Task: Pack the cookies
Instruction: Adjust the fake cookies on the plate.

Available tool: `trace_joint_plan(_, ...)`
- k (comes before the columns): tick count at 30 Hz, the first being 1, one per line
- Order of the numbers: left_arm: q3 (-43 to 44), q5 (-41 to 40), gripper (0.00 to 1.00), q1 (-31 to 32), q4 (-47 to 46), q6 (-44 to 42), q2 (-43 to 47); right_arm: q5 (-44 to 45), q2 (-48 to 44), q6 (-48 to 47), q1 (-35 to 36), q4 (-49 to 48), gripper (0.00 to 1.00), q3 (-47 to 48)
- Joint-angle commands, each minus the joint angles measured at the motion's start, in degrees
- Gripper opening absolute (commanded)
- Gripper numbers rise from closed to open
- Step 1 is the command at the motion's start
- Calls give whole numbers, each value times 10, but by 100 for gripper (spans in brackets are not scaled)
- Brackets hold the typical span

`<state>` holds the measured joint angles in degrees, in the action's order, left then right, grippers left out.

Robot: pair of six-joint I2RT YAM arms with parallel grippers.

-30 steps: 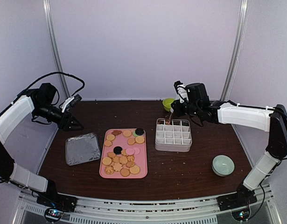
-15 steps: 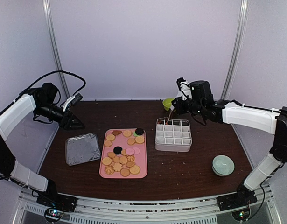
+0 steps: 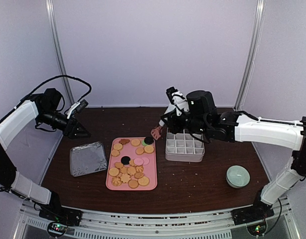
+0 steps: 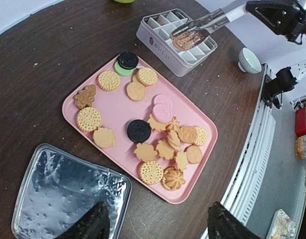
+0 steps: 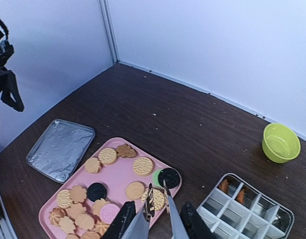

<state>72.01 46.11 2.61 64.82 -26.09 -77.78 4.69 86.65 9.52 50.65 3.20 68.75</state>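
Centre-frame, cookies (image 4: 165,149) lie on the pink tray (image 4: 118,107) beside a white divided box (image 3: 185,155), metal tongs (image 3: 156,132) clamped in the right gripper (image 5: 156,219) near the tray's upper-right corner, left gripper (image 4: 157,226) wide open, empty.

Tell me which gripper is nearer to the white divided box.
Right. The right gripper, holding metal tongs, hangs close by the far-left corner of the white divided box. The left gripper is at the table's left side, beyond the pink tray and the foil tray.
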Motion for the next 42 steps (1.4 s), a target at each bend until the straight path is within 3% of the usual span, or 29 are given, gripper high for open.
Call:
trace_joint_plan(1, 6, 1, 70, -5, 4, -12, 8, 14, 46, 17, 32, -27, 30, 58)
trace_joint_plan(20, 5, -7, 70, -5, 14, -17, 18, 21, 220, 24, 61, -30, 33, 182)
trace_joint_plan(26, 3, -7, 70, -5, 15, -18, 20, 29, 245, 12, 61, -14, 40, 199)
trace_joint_plan(42, 1, -9, 70, -5, 16, -20, 22, 18, 268, 22, 64, -25, 40, 207)
